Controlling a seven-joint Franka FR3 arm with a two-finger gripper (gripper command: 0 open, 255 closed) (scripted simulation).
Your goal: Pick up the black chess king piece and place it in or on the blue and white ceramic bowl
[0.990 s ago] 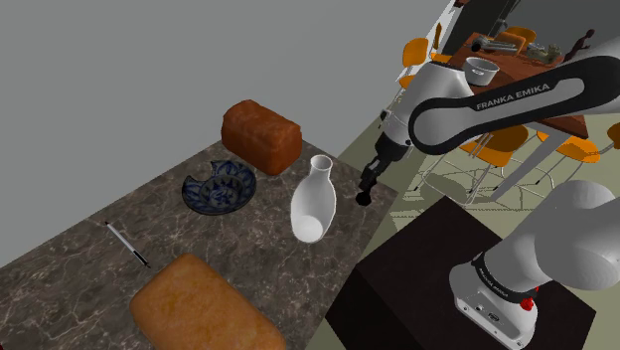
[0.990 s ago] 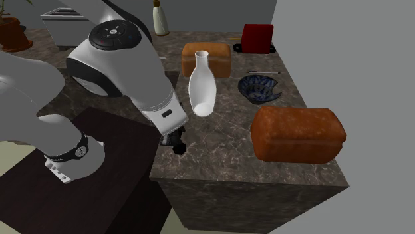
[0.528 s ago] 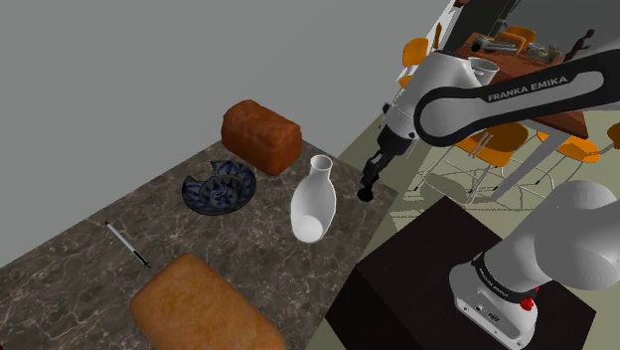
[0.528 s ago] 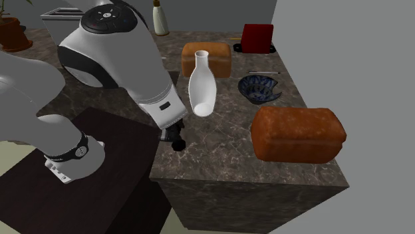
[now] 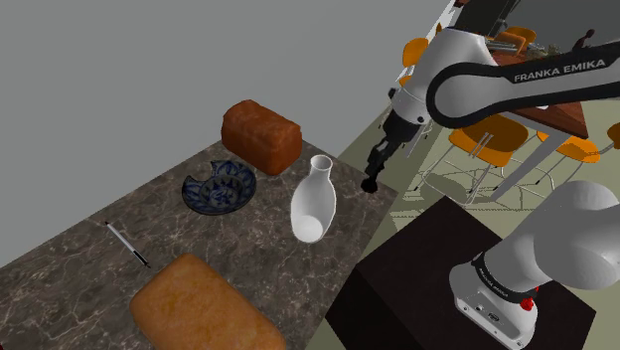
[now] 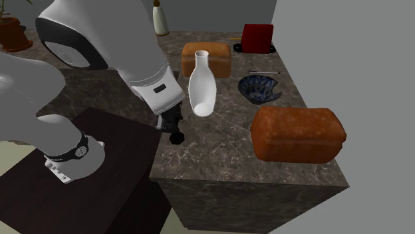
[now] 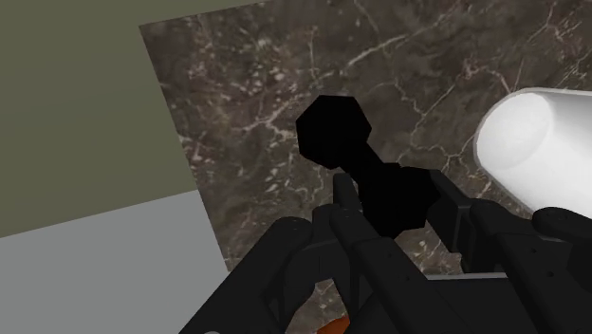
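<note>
**Desk:** What's on the hand?

**Me:** The all-black two-finger gripper (image 7: 389, 197) is clamped on the black chess king piece (image 7: 332, 131). In the wrist view both fingers clasp its body. Its wide base points away from the camera, toward the dark marbled stone counter (image 7: 247, 85).

**Desk:** Is it off the surface?

**Me:** I judge so. In the shoulder view the piece hangs from the fingers above the counter's edge nearest the dark box stand (image 5: 437, 259), beside the tall white vase (image 5: 315, 199). It looks clear of the stone, though I can't be sure of the gap.

**Desk:** So the pick is done?

**Me:** I'd call the grasp and lift done. The carry and the release are left.

**Desk:** Where's the target?

**Me:** The blue and white patterned ceramic bowl (image 5: 221, 186) sits on the counter beyond the vase, well apart from my gripper, with nothing in it that I can see. A reddish-brown bread loaf (image 5: 261, 134) lies near it on the far side. A paler golden loaf (image 5: 204, 308) sits at the shoulder view's lower left.

**Desk:** Is the route clear?

**Me:** The vase stands between the piece and the bowl. I reckon I go over it or round it, lower above the bowl, then open up.
</note>
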